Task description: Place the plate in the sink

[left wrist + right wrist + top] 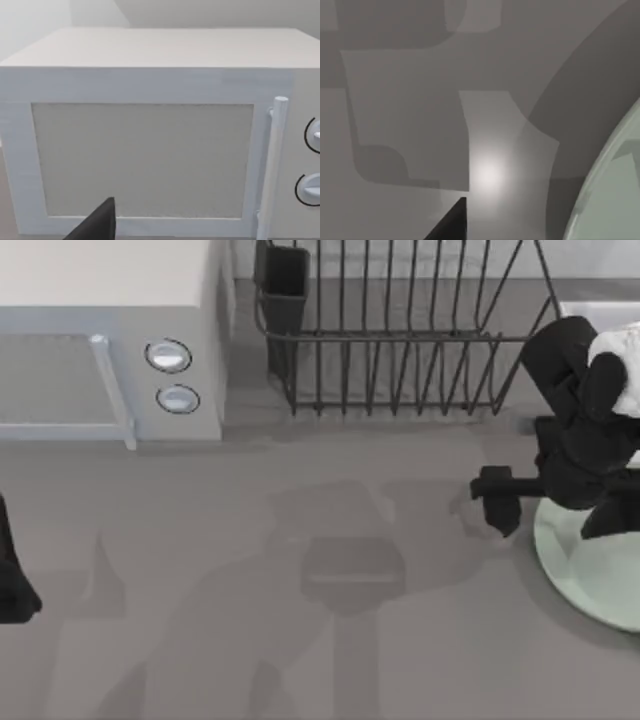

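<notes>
The pale mint-green plate (590,575) lies flat on the grey table at the right edge of the top view, partly cut off by the frame and partly covered by my right arm. Its glossy rim (612,190) curves through the right wrist view. My right gripper (497,502) hovers just left of the plate's rim, over bare table, with nothing in it. A pale corner of the sink (598,312) shows at the back right, behind the right arm. My left gripper (14,585) is parked at the table's left edge, facing the microwave.
A white microwave (110,340) with two round knobs and a bar handle stands at the back left, its door (142,160) shut. A black wire dish rack (400,330) stands at the back middle, between microwave and sink. Bare grey tabletop (330,620) spans the middle and front.
</notes>
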